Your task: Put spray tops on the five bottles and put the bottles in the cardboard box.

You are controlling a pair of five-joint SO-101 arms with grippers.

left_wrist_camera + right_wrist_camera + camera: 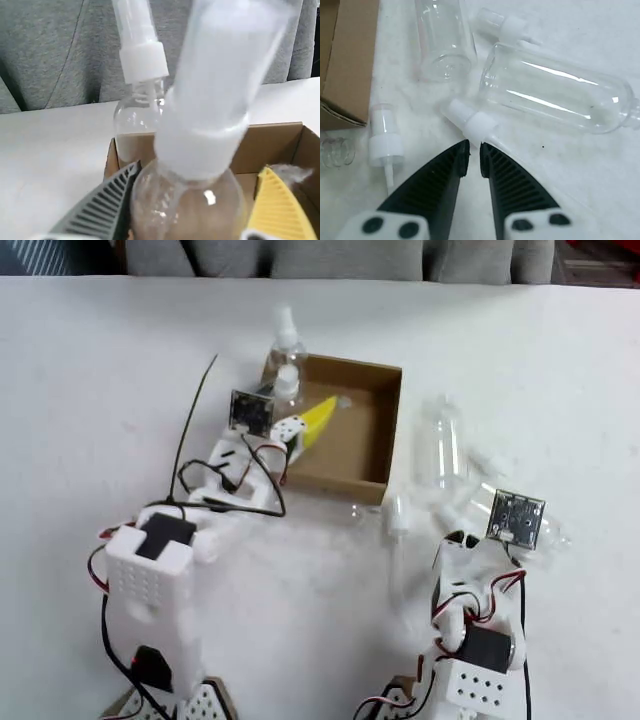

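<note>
L arm (pixel 235 475): is stretching fwd from the near-left of the desk (pixel 100 390) to the far-left corner of the cardboard box (pixel 392 430).
L fingers (pixel 102 210): grey one and yellow one are open around the body of the 1st bottle (pixel 185 205).
1st bottle: is wearing its spray top (pixel 210 100), sitting at that box corner; can't tell if it's touching the box floor.
2nd bottle (pixel 285 335): is standing upright w/ top on, inside the box, in its far-left corner.
R arm (pixel 475 620): is sitting low at the near-right, pointing at the loose parts right of the box.
R fingers (pixel 461 161): are nearly closed, thin gap, gripping nothing.
Loose spray top (pixel 470 117): is lying just ahead of the R fingertips.
Lying bottle (pixel 555 95): is lying on its side, uncapped, just beyond that top.
Other bottle (pixel 445 40): is lying beside the box, base toward the R arm.
</note>
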